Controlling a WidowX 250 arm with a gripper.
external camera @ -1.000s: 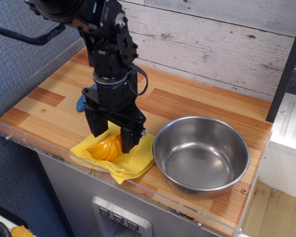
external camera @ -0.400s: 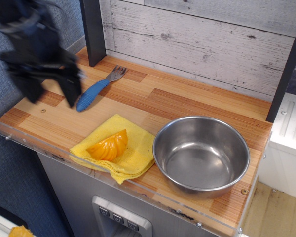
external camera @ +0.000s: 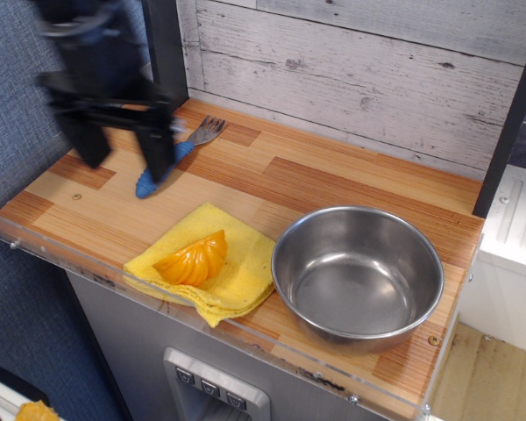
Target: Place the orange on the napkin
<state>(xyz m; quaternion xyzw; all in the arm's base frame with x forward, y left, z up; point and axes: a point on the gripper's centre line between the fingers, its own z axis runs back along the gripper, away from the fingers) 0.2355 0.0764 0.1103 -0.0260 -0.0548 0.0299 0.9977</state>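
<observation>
The orange [external camera: 194,260] is a glossy ribbed orange half-fruit. It lies on the yellow napkin [external camera: 237,282] at the front of the wooden counter, left of the steel bowl. My gripper [external camera: 123,156] is black and motion-blurred, raised above the counter's left rear, well clear of the orange. Its two fingers [external camera: 160,149] hang down apart, open and empty.
A steel bowl [external camera: 358,274] stands to the right of the napkin. A blue-handled fork [external camera: 177,153] lies at the back left, partly behind the gripper. A clear plastic rim [external camera: 88,263] runs along the counter's front. A dark post [external camera: 165,53] stands at the back left.
The gripper let go of the orange on the napkin, rose and swung away to the left rear. Since 0.4 s ago it has shifted a little to the right.
</observation>
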